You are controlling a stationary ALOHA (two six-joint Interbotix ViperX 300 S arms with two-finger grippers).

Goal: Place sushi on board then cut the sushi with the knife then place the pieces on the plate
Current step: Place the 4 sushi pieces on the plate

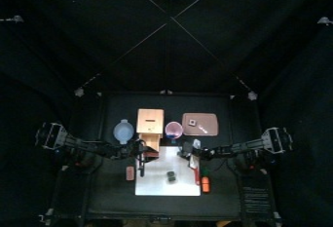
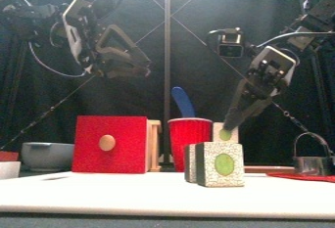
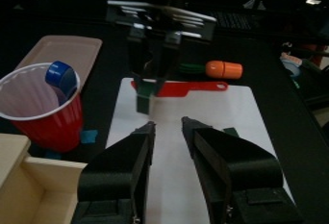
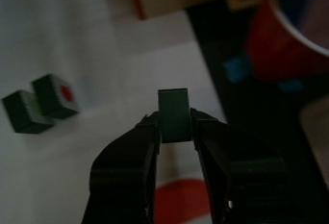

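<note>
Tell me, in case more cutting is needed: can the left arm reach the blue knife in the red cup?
Probably yes. The left claw is open and empty, the blue knife sticks up from the red cup with nothing over it, and the right claw, holding a sushi piece, is over the board.

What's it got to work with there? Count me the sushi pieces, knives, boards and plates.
Sushi pieces: 4, two on the white board, one in the right gripper, one on the pink plate
Knives: 2, blue knife and red knife
White board: 1
Pink plate: 1
Total: 8
</note>
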